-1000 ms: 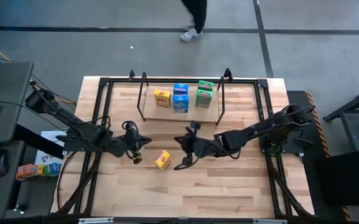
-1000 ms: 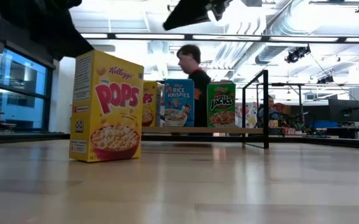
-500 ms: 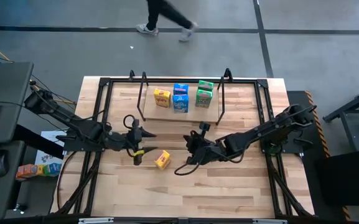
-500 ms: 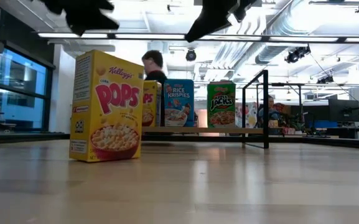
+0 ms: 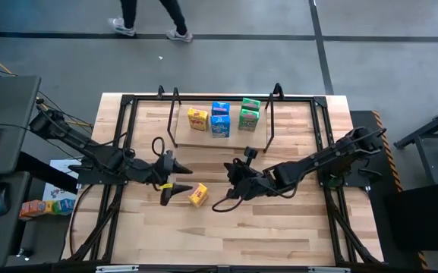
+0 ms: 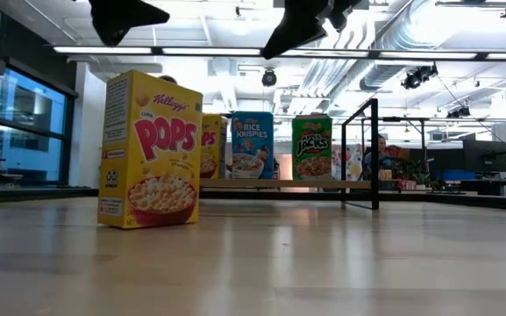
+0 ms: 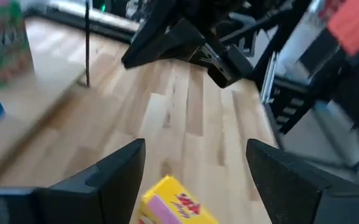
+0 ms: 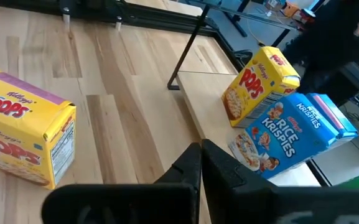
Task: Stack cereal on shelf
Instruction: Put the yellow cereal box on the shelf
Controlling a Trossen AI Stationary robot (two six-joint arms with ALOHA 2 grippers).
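Shelf of thin black rod around a pale wooden board [image 5: 259, 138] already carries what look like five small cereal boxes [image 5: 220, 126]; one yellow Corn Pops carton [image 5: 198, 195] remains on the table. My left gripper [image 5: 171, 187] hovers beside it, spread wide and empty; my right gripper [image 5: 234, 184] waits closed nearby.

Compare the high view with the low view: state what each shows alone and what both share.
Only the high view shows both arms whole: the left gripper open beside the loose Corn Pops box, the right gripper shut on its other side, and a person's legs beyond the table. Only the low view shows the box fronts: Rice Krispies and Apple Jacks. Both show the shelf holding boxes.
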